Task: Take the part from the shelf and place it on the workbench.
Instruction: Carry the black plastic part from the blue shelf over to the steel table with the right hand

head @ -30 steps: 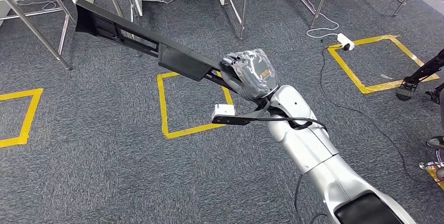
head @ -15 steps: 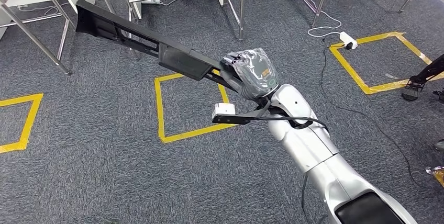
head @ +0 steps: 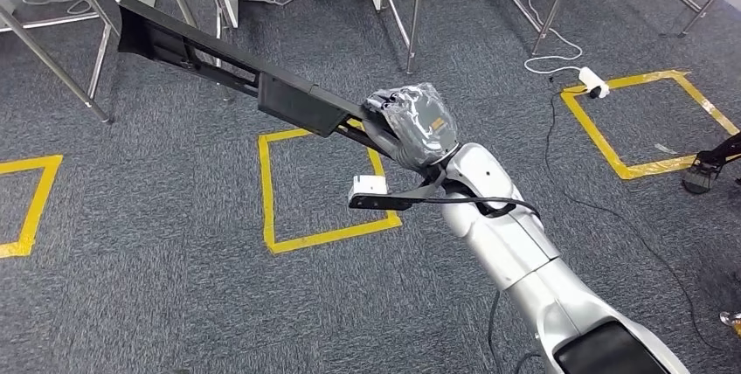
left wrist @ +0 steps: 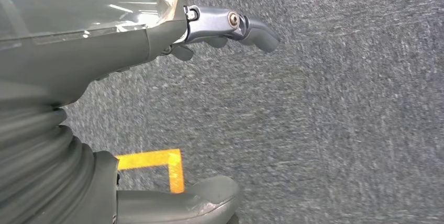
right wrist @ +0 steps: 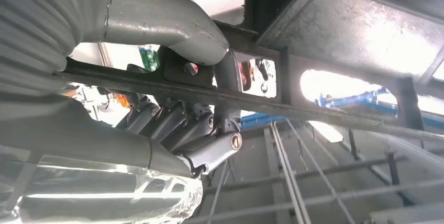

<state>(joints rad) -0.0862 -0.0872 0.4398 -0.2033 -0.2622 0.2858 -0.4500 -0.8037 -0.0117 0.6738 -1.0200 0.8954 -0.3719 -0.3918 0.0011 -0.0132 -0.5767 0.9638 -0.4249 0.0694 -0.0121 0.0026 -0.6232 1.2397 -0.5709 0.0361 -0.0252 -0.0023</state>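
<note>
Above the grey carpet, the long black part is held out toward ten o'clock from the right hand. Its near end is clenched between thumb and curled fingers. The left hand is spread apart, with nothing held.

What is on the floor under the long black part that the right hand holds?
Under the long black plastic part, gripped by the right hand, lie grey carpet and a square of yellow tape. The part covers one corner of the square and some table legs.

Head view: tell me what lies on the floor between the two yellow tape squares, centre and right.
Grey carpet with a thin black cable on it lies between the centre tape square and the right tape square; the right hand with its long black part hangs above the centre square.
</note>
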